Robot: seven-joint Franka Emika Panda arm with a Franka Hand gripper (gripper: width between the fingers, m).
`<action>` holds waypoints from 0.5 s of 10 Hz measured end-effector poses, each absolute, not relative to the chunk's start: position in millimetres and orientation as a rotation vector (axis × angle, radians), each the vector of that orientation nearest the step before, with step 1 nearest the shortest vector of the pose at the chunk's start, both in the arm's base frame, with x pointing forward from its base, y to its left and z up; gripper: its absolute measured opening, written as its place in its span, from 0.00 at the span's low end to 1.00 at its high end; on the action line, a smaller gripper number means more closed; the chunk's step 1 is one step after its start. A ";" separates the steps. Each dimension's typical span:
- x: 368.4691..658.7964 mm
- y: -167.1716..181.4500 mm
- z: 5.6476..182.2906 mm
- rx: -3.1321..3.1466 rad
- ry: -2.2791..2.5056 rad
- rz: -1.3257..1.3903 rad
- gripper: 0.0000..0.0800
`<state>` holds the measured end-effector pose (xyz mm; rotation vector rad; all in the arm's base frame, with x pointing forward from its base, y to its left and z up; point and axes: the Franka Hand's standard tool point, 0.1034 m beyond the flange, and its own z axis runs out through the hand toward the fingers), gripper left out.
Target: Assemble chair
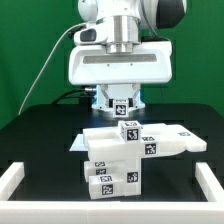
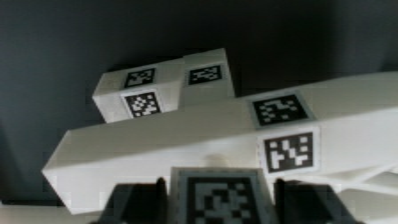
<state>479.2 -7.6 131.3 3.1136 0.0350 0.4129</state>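
Observation:
The chair parts are white blocks with black-and-white tags. Several of them stand joined in a chunky stack [image 1: 112, 165] at the table's middle, under a wide flat piece [image 1: 160, 140] and a small tagged cube [image 1: 128, 130]. My gripper [image 1: 120, 101] hangs behind and above this stack. It is shut on a small white tagged piece [image 2: 217, 197], which fills the gap between the dark fingers [image 2: 139, 200]. In the wrist view the stack [image 2: 169, 90] and the flat piece [image 2: 214, 135] lie below the held piece.
A low white border rail runs along the exterior view's left [image 1: 18, 175] and right [image 1: 206, 180] of the black table [image 1: 40, 125]. The robot's white base [image 1: 118, 62] stands at the back.

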 end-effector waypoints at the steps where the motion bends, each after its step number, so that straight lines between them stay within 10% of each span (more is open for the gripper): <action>1: 478.2 -8.0 129.0 3.113 0.035 0.405 0.36; 5: 479.5 -3.7 124.0 3.109 0.046 0.396 0.36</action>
